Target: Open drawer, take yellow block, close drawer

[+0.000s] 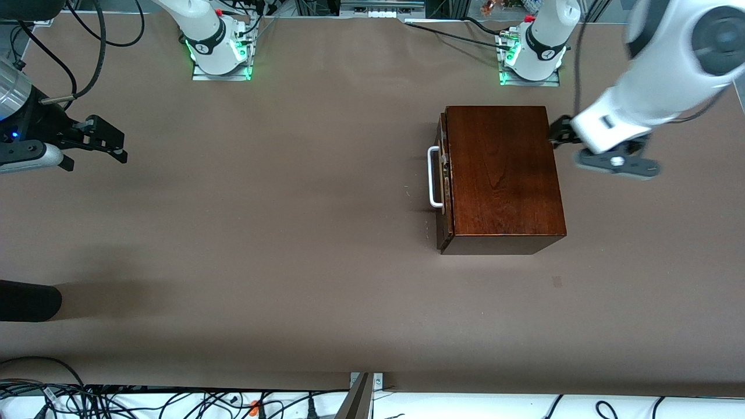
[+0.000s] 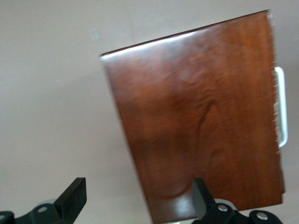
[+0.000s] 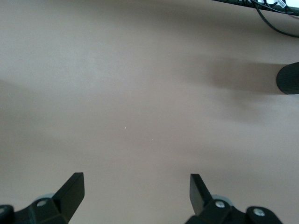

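A dark reddish-brown wooden box sits on the brown table, toward the left arm's end. Its single drawer is closed, flush with the box, its front facing the right arm's end of the table. A white U-shaped bar handle sticks out from the drawer front. The small yellow block cannot be seen anywhere.

The left pincer hangs in the air just beside the box's back edge, at the corner nearest the left arm's base. Its black fingers are spread wide apart and hold nothing.

The right pincer hovers over bare table at the right arm's end, well apart from the box. Its fingers are also wide apart, gripping nothing.
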